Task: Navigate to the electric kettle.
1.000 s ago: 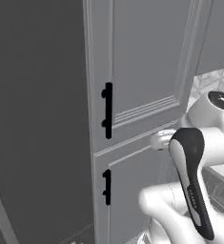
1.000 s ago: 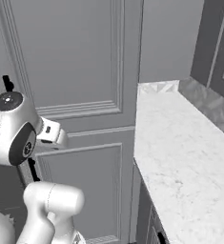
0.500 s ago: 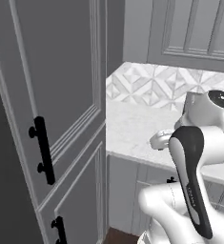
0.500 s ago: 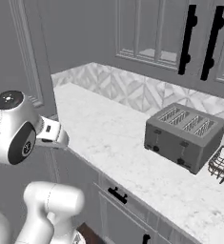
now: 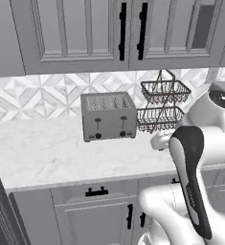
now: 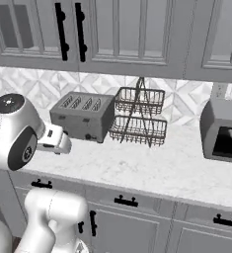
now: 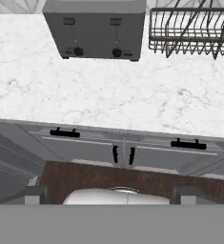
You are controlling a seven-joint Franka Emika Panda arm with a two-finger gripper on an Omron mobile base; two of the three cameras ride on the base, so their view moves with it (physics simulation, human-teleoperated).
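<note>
The electric kettle is out of view. My arm is folded in front of the marble counter (image 5: pixel 37 153), with the hand held just short of its front edge. In the hand view my gripper (image 7: pixel 108 196) looks down over the counter edge. Its two fingertips (image 7: pixel 36 194) stand far apart, so it is open with nothing between them. Straight ahead on the counter sits a boxy silver toaster (image 5: pixel 108 116) (image 6: pixel 83 116) (image 7: pixel 95 28), which is not the kettle.
A two-tier wire basket rack (image 5: pixel 162 105) (image 6: pixel 137 116) (image 7: pixel 194 28) stands right of the toaster. Further right sits a silver appliance (image 6: pixel 223 131). Grey wall cabinets (image 5: pixel 85 28) hang above, and drawers and doors (image 7: pixel 123 152) run below the counter over a wooden floor.
The whole picture has swung: the views went from tall grey cabinet doors, past the counter's end, to facing the toaster and wire rack. The arm keeps its folded pose.
</note>
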